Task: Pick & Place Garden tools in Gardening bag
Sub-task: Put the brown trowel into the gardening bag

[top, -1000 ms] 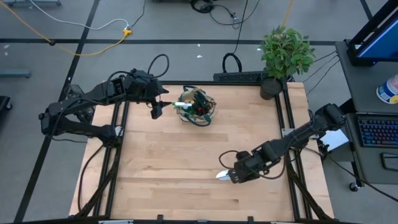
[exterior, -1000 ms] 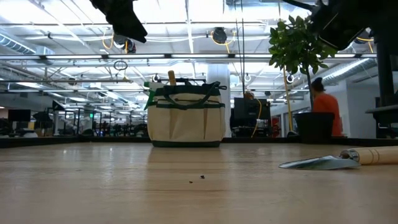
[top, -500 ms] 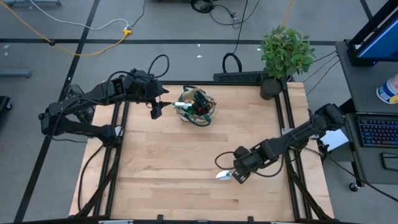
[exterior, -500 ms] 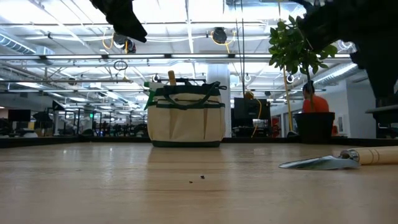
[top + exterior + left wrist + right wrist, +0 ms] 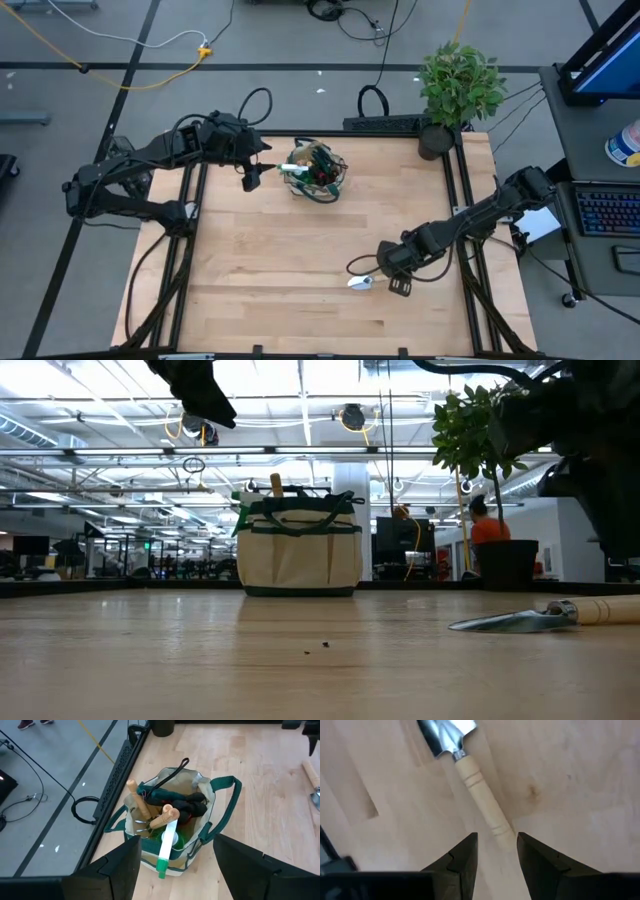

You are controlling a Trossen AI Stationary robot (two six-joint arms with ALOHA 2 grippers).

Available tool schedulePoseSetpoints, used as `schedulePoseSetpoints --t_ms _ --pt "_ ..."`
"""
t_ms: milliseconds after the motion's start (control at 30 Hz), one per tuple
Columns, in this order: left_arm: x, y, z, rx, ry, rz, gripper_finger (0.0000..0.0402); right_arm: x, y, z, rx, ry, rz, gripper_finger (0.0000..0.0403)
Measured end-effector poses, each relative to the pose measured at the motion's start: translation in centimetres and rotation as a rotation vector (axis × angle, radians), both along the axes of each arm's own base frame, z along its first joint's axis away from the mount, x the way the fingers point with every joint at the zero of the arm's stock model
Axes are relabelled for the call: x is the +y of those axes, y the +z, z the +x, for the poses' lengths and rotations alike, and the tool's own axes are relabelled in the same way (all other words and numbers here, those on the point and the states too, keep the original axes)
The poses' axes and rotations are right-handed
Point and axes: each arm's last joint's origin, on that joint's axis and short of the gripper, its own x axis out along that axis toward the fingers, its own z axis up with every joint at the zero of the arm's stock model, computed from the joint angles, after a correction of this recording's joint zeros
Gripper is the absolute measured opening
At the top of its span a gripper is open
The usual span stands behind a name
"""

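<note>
Wooden table, unlabelled trowel

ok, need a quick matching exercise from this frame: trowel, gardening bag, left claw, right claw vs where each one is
Things:
1. trowel
2. gardening bag
3. left claw
4. right claw

Places:
A. standing at the table's far side, tools sticking out of it
B. lying flat on the bare wood, near the right side
C. open, over the wooden handle
D. open, hanging beside the bag, holding nothing

Pairs: 1-B, 2-A, 3-D, 4-C
</note>
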Motion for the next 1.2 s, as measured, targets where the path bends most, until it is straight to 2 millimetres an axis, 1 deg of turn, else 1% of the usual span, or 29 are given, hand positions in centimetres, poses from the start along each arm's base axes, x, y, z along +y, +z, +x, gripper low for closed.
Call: schedulePoseSetpoints --t_ms 267,433,600,833,1200 --pt "0.0 0.0 0.0 -0.006 0.012 -0.015 0.0255 -0.1 -1.1 -0.2 -0.056 0.165 -0.015 0.0130" --pt "0.0 0.0 0.0 -0.009 0.018 -0.023 0.0255 -0.1 -1.3 -0.3 -0.065 0.238 -0.029 0.0130" --pt "0.0 0.0 0.0 -0.014 0.027 -0.034 0.0255 -0.1 -1.3 -0.3 -0.073 0.263 -0.031 0.0130" --pt "0.0 0.0 0.0 -0.016 0.032 -0.039 0.0255 0.0 -1.4 -0.1 -0.132 0.386 -0.051 0.0130" --pt "0.0 0.0 0.0 -0.016 0.032 -0.039 0.0255 -0.5 -4.7 -1.5 -0.123 0.400 -0.048 0.0130"
